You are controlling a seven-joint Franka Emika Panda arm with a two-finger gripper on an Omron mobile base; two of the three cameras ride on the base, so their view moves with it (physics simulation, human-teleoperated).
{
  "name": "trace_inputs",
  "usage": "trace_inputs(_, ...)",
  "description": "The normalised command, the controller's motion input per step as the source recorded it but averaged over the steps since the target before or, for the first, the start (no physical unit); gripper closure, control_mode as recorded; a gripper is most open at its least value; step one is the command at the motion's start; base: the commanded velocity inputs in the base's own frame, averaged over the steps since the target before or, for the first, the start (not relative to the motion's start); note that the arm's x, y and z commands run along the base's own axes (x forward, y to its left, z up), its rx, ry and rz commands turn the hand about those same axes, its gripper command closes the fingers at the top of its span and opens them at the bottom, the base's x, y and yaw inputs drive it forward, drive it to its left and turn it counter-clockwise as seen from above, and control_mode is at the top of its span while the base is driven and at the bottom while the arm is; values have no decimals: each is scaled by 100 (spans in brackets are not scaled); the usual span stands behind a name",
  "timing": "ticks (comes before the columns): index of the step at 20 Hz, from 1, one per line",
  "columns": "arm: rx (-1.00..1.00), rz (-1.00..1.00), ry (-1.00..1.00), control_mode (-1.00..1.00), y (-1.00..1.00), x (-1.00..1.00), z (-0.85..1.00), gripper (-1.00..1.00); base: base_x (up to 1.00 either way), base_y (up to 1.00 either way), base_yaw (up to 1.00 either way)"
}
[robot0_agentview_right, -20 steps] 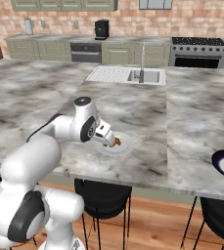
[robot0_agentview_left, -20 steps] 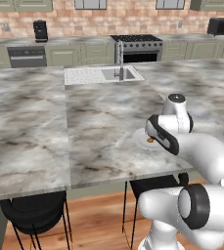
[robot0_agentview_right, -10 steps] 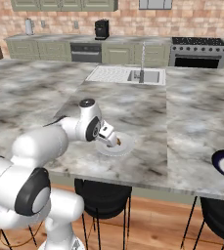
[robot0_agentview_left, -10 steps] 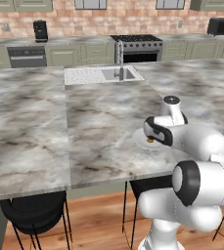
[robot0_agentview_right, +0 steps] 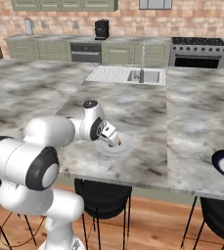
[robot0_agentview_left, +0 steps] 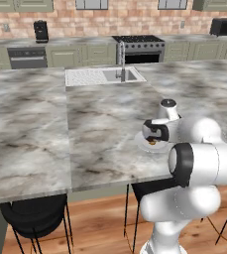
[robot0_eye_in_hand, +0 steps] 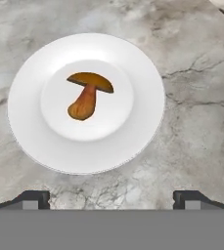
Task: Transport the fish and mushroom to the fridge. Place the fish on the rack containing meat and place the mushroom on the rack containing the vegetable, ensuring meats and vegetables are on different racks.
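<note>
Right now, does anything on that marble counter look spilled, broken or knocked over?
Nothing stands out. The mushroom lies on its side in the middle of a clean white plate, whole and unspilled, on the marble counter. The open gripper hovers above, touching nothing.

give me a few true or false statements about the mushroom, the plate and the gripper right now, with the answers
1. The mushroom lies on a white plate. True.
2. The gripper is shut on the mushroom. False: its jaws stand open and apart from the mushroom, with nothing between them.
3. The plate sits on the marble counter. True.
4. The plate sits inside the sink. False: the sink lies farther back on the counter, well away from the plate.
5. Two mushrooms are on the plate. False: there is only one.
</note>
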Motion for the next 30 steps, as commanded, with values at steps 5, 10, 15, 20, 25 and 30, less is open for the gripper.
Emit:
trace_inputs(5, 1, 0, 2, -100, 0, 42, -36, -100, 0, 0, 0)
trace_inputs(10, 0, 0, 0, -100, -3, 39, -29, -100, 0, 0, 0)
trace_inputs(15, 0, 0, 0, -100, -12, 30, -19, -100, 0, 0, 0)
trace_inputs(20, 0, 0, 0, -100, -11, 31, -20, -100, 0, 0, 0)
trace_inputs(25, 0, 0, 0, -100, -8, 31, -18, -100, 0, 0, 0)
trace_inputs(30, 0, 0, 1, -100, -3, 29, -21, -100, 0, 0, 0)
